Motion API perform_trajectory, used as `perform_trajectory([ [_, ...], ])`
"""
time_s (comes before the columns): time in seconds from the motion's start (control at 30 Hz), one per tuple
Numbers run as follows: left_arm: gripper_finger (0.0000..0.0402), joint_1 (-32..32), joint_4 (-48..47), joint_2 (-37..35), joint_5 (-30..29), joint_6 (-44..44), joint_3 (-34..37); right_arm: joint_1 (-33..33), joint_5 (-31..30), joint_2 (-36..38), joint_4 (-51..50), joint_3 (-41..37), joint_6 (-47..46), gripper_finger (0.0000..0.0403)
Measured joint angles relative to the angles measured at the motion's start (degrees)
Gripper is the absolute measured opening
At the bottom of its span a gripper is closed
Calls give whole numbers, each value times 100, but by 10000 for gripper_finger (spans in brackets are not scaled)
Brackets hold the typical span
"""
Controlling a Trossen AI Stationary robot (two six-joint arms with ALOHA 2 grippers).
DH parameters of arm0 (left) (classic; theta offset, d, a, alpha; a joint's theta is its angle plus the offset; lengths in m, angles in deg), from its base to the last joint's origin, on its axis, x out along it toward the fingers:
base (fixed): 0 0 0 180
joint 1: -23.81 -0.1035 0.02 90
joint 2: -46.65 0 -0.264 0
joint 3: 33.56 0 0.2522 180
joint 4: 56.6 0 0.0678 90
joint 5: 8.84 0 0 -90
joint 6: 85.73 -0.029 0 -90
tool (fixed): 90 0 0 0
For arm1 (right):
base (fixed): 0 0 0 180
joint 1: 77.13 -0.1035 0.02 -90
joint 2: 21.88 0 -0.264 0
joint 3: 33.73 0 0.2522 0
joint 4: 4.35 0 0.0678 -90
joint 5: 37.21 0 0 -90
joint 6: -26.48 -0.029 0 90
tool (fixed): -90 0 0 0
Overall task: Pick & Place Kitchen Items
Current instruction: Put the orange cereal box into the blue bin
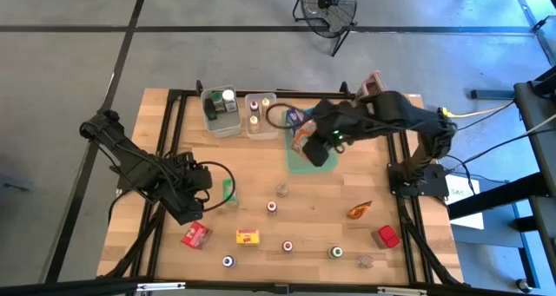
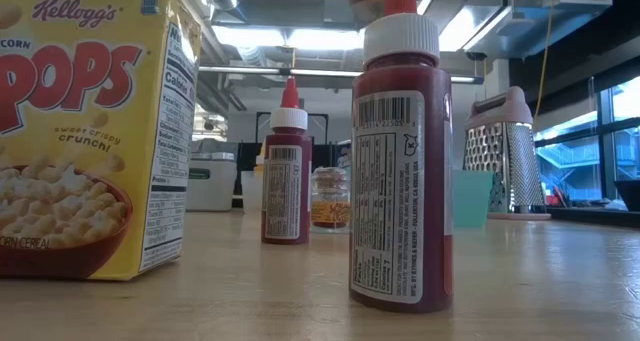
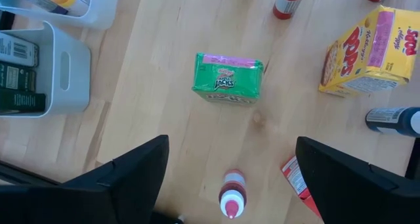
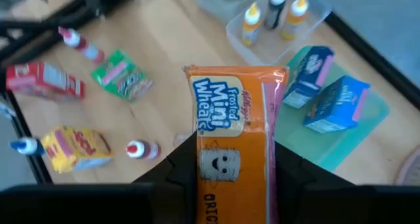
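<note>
My right gripper hangs above the flat green tray at the far middle of the table, shut on an orange Mini Wheats carton. Two blue cartons lie on the tray. My left gripper stands open above the left part of the table. A small green carton lies flat on the wood ahead of its fingers, and a small red bottle lies below the gap between them, untouched. My right gripper pinches the orange carton by its two long narrow sides, one finger on each, at the end nearer the wrist. The fingers slant down from the table's right side and lie along the carton. The carton sticks out past the fingertips, lifted clear.
Two clear bins with bottles stand at the far edge, a box grater at the far right. Loose cartons, an orange packet and small jars are strewn along the near half.
</note>
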Motion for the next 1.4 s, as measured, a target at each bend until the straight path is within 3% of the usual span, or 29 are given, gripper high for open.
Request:
perform_trajectory([
  [0.3, 329, 0, 0, 0, 7, 1, 0, -7, -345, 503, 3, -330, -833, 117],
  [0.5, 327, 0, 12, 0, 7, 1, 0, -8, -363, 1272, -6, -1692, -1452, 117],
  [0.73, 328, -1, 22, 0, 9, 1, 0, 19, -837, 1769, 81, -3424, -2345, 117],
  [1.03, 329, 0, 24, 2, 9, 1, 0, 594, -993, 1745, 1962, -5062, -2780, 117],
  [1.23, 327, -1, 22, 2, 9, 1, 0, 940, -757, 1750, 2271, -5763, -2735, 117],
  [1.4, 329, -2, 24, 0, 9, 1, 0, 973, -595, 1747, 3351, -6127, -2670, 117],
])
